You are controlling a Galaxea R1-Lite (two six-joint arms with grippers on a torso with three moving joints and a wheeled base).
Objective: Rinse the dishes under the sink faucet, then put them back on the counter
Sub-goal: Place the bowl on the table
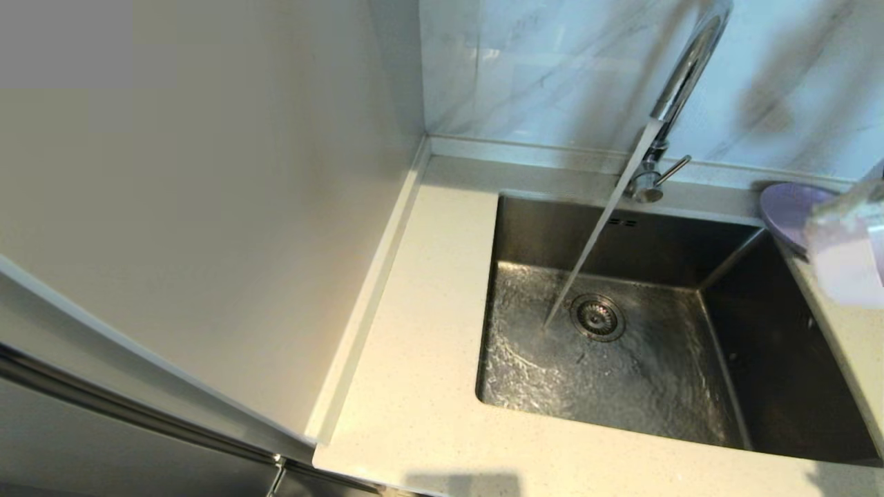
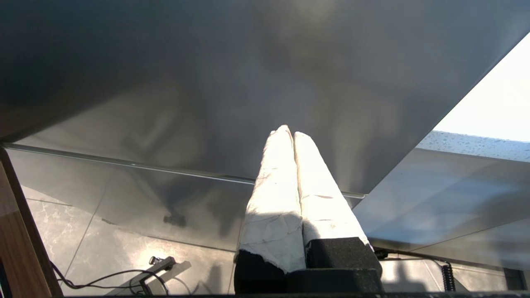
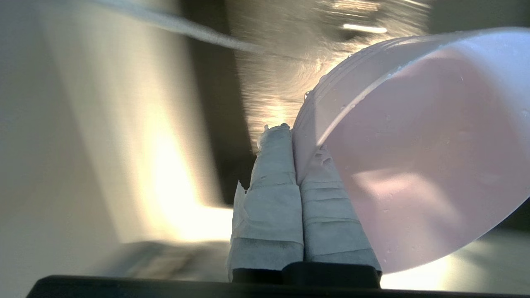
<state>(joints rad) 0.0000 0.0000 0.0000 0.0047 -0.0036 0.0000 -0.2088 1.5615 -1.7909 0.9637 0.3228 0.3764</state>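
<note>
The pale pink bowl [image 3: 422, 165] is wet with droplets, and my right gripper [image 3: 292, 132] is shut on its rim, one finger inside and one outside. In the head view the bowl [image 1: 846, 266] shows blurred at the right edge, over the sink's right rim. The lavender plate [image 1: 787, 207] lies on the counter [image 1: 414, 345] at the sink's far right corner. Water runs from the chrome faucet [image 1: 680, 83] in a slanting stream into the steel basin [image 1: 656, 373]. My left gripper [image 2: 288, 132] is parked beside the counter, shut and empty.
The drain strainer [image 1: 597, 317] sits mid-basin, where water is pooling. A tall cream panel [image 1: 207, 207] walls off the counter's left side, and marbled tiles [image 1: 552, 69] stand behind. In the left wrist view a cable [image 2: 103, 277] lies on the floor.
</note>
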